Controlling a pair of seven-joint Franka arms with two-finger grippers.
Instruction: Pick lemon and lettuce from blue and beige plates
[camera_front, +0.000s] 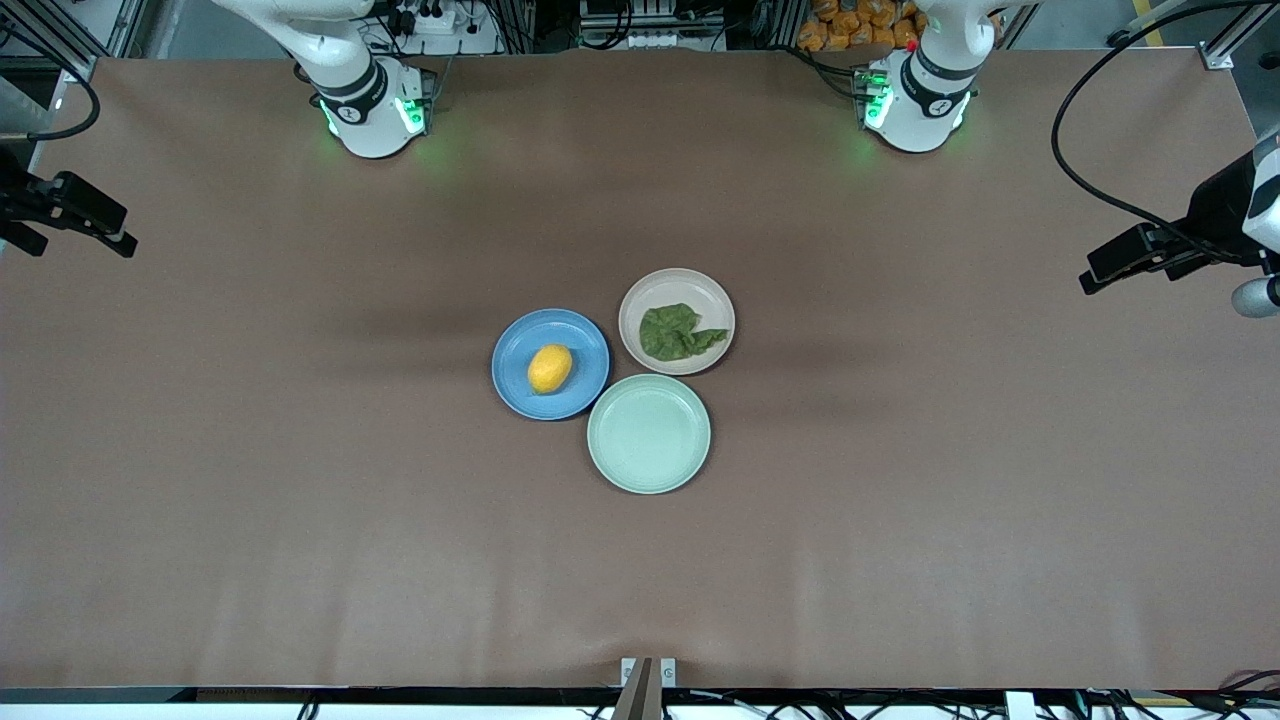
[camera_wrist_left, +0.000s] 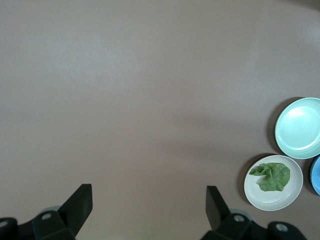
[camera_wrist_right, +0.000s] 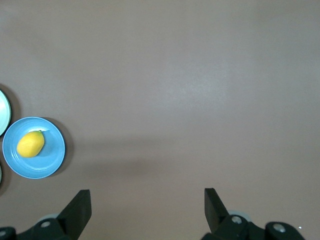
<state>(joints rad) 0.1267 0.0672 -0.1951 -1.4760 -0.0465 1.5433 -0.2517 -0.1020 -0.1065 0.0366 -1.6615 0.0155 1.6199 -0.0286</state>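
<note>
The yellow lemon (camera_front: 550, 368) lies on the blue plate (camera_front: 586, 344) at the table's middle. The green lettuce (camera_front: 678, 332) lies on the beige plate (camera_front: 652, 290), beside the blue plate toward the left arm's end. My left gripper (camera_front: 1135, 265) is open and empty, high over the table's left-arm end. My right gripper (camera_front: 85, 235) is open and empty, high over the right-arm end. The left wrist view shows its open gripper (camera_wrist_left: 149, 205) over bare table, with the lettuce (camera_wrist_left: 270, 176) far off. The right wrist view shows its open gripper (camera_wrist_right: 147, 207), with the lemon (camera_wrist_right: 30, 144) far off.
An empty mint-green plate (camera_front: 649, 433) touches both plates and lies nearer the front camera. The brown table (camera_front: 300, 480) spreads wide around the three plates. The arm bases stand along the table's edge farthest from the front camera.
</note>
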